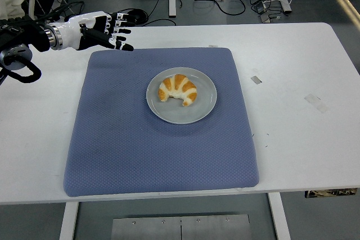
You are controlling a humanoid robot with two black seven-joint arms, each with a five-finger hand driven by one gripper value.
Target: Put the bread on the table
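My left hand (pixel 93 29) is up at the far left of the tabletop (pixel 292 82), fingers (pixel 121 31) spread wide and holding nothing. The bread (pixel 178 89) sits in the middle of a gray plate (pixel 205 108) on the blue mat (pixel 140 155). It looks light, soft and flaky, so I think I should pinch its fat middle gently. Nothing else is on the plate.

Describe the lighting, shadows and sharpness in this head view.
Head view: even, diffuse light with no glare on the white table; the golden croissant on the round grey plate and the blue quilted mat are sharp with only faint shadows; the left hand, fingers spread, shows slight softness at the fingertips.
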